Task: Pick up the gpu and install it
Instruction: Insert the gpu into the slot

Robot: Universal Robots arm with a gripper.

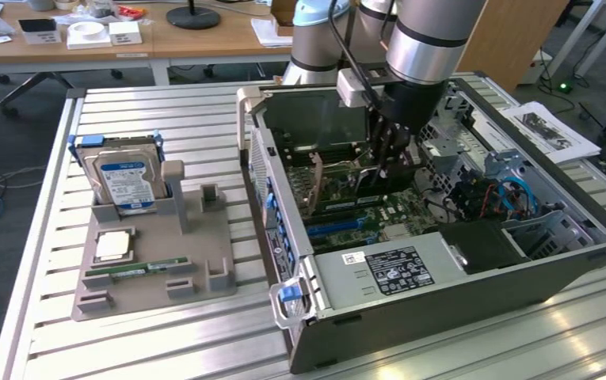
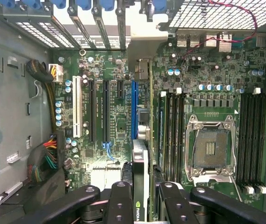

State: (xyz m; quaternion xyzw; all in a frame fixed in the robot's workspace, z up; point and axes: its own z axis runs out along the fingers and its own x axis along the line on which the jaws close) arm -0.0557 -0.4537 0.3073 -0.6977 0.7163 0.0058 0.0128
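Observation:
The gpu [image 2: 140,163] hangs edge-on between my two black fingers [image 2: 121,200], its silver bracket end toward the case's rear slot openings. My gripper [image 2: 144,203] is shut on the card's upper edge. The card sits just above the motherboard [image 2: 114,121], right beside the long blue slot [image 2: 133,107]; I cannot tell whether its connector touches a slot. In the exterior view my gripper [image 1: 390,170] reaches straight down into the open computer case [image 1: 281,182], over the middle of the board.
A grey fixture tray [image 1: 202,253] lies at the exterior view's left, holding a hard drive [image 1: 123,180] with a blue label, a green RAM stick [image 1: 139,269] and a CPU [image 1: 112,245]. Inside the case are the power supply [image 1: 387,273], CPU socket [image 2: 212,149] and memory slots [image 2: 172,135].

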